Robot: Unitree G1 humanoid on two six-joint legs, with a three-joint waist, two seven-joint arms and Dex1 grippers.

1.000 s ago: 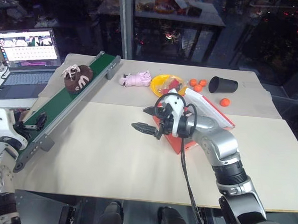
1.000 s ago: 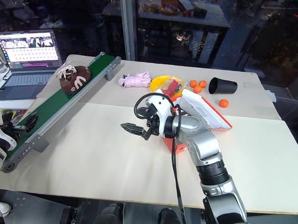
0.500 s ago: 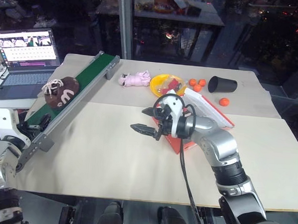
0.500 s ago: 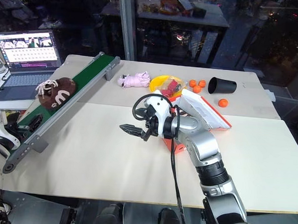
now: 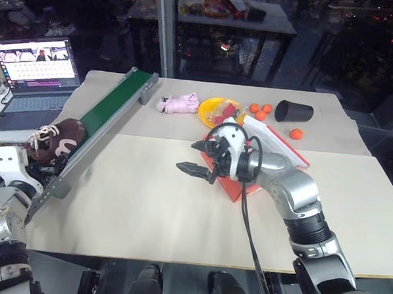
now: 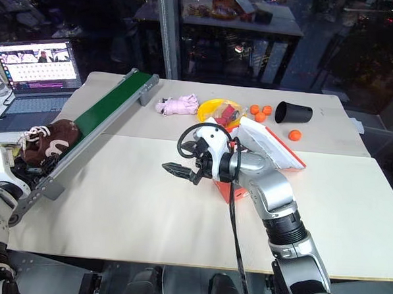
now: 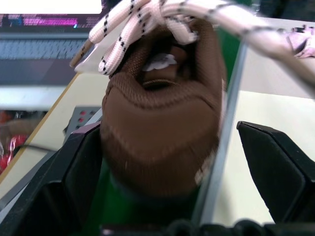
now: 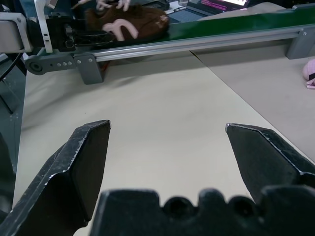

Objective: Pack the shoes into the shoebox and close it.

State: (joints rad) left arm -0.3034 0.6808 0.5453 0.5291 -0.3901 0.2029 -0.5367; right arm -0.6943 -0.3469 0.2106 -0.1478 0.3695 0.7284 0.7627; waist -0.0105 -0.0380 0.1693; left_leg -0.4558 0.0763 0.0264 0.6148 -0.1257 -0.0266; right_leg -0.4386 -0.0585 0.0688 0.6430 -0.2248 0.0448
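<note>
Head view: a brown shoe (image 5: 52, 143) sits at the near end of the green conveyor (image 5: 106, 112), where the left gripper (image 6: 11, 170) waits to catch it. The shoebox (image 5: 265, 154) lies across the table (image 5: 147, 204) from the conveyor; the right gripper (image 5: 197, 157) hovers beside it, spread wide.

Left wrist view: the shoe fills the gap between wide fingers (image 7: 275, 167), possibly touching one.

Right wrist view: fingers (image 8: 83, 162) apart, empty, facing the conveyor.
</note>
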